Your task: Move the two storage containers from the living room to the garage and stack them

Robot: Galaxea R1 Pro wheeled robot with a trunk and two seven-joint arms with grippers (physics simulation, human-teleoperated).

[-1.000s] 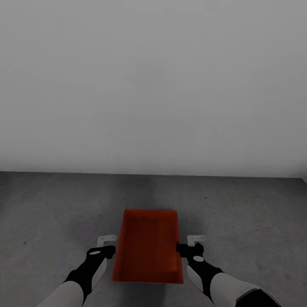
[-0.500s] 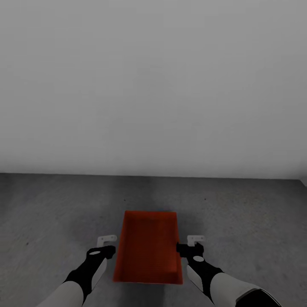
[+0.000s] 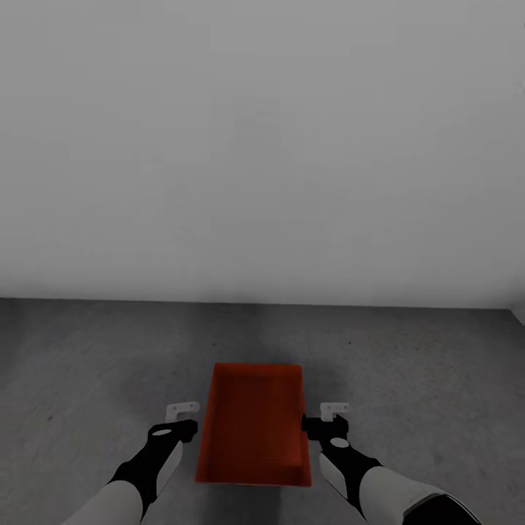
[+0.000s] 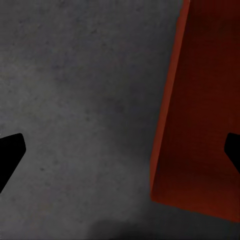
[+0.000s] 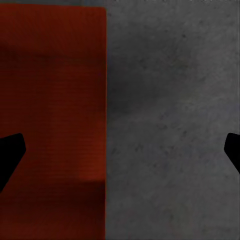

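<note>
Head view: storage container [image 3: 251,426] lay on garage floor [image 3: 87,364] between left claw [image 3: 182,421] and right claw [image 3: 327,418], both apparently released, freeing it for stacking.

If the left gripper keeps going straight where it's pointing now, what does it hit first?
Most likely the long side wall of the storage container, which one finger of the left gripper overlaps; the other finger points at bare grey floor. Depth is unclear.

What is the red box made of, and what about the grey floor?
The red box looks like thin matte plastic: flat walls, even colour, no shine. The grey floor looks like rough concrete: mottled and speckled. As these are renders, that's only a guess.
</note>
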